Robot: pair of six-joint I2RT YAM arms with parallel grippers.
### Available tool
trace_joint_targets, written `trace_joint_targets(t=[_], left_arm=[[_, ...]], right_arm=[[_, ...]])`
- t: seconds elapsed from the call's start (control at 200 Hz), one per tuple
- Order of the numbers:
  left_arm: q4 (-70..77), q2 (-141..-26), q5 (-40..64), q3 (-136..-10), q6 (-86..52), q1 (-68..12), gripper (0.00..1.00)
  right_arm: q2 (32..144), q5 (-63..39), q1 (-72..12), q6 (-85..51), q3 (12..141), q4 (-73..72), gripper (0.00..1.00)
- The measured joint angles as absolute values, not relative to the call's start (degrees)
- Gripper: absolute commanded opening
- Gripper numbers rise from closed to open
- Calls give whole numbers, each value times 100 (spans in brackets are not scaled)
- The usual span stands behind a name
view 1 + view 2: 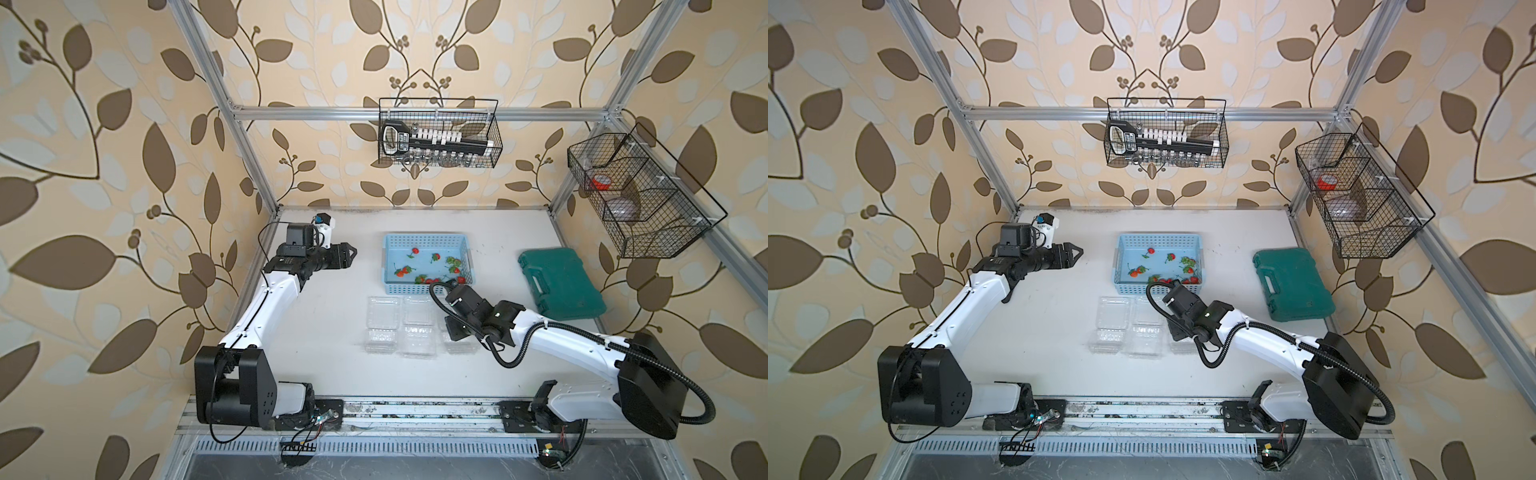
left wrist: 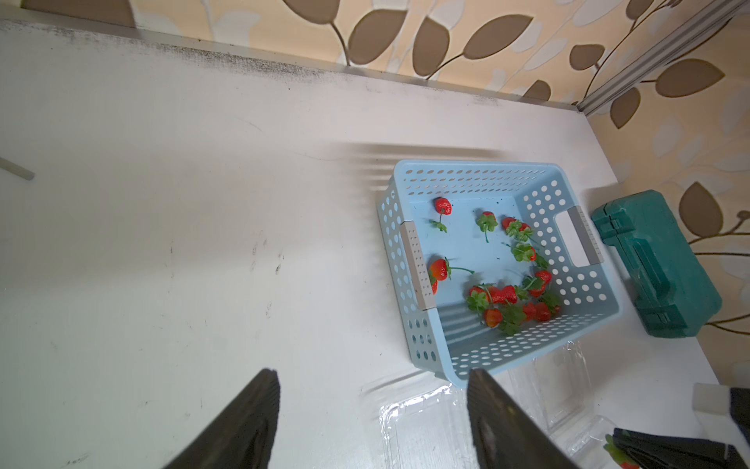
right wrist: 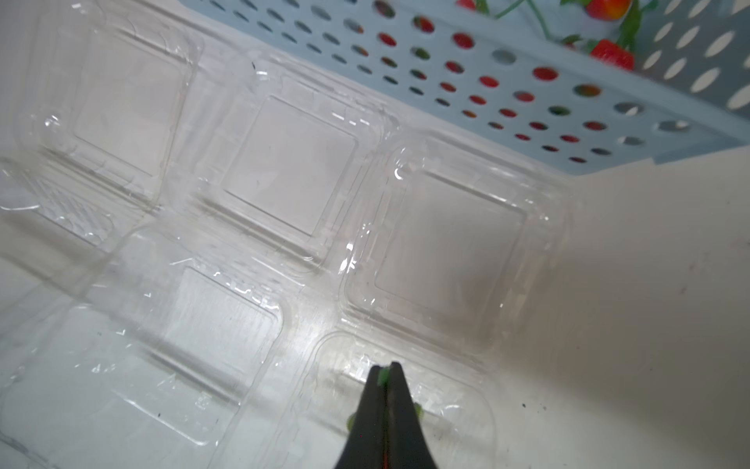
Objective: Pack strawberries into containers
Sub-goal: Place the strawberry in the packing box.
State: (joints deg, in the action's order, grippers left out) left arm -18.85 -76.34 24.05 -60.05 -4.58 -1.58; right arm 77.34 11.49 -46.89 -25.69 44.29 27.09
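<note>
**Placing one strawberry in the right-hand container**

On the white table [image 1: 324, 299], the blue basket [image 1: 428, 240] at the far side holds the other strawberries [image 2: 503, 294], mostly bunched toward its near right corner. The three clear containers [image 1: 417, 332] lie open in a row just near of it, empty as far as I can see. My left gripper [image 2: 373, 371] hangs left of the basket, jaws apart, holding nothing. My right gripper [image 3: 387, 365] is clamped on one strawberry [image 3: 380, 375] by its green cap, low over the base of the right-hand container [image 3: 454, 410]. I judge this the placing step: next I part the jaws so the berry drops into the base, not the lid.
</note>
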Motion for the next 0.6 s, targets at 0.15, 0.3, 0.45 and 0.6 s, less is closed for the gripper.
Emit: trace_joint_targets(t=[0.15,0.3,0.45,0.6], left_arm=[[-1874,-7572,2405,-6003,-460,-158,75],[-1874,-7557,2397,-6003,-458,-185,75],[-1879,-7557,2401,-6003,-456,-196,75],[-1885,-7557,2399,-6003,-456,-196,75]], right_arm=[[7979,1103,-4764,-2803,4338,2567,13],[8042,1070,-4764,-2875,4338,2519,27],[8023,1179,-4757,-2840,4351,2611,35],[7924,1260,-4449,-2668,4707,2777,37]])
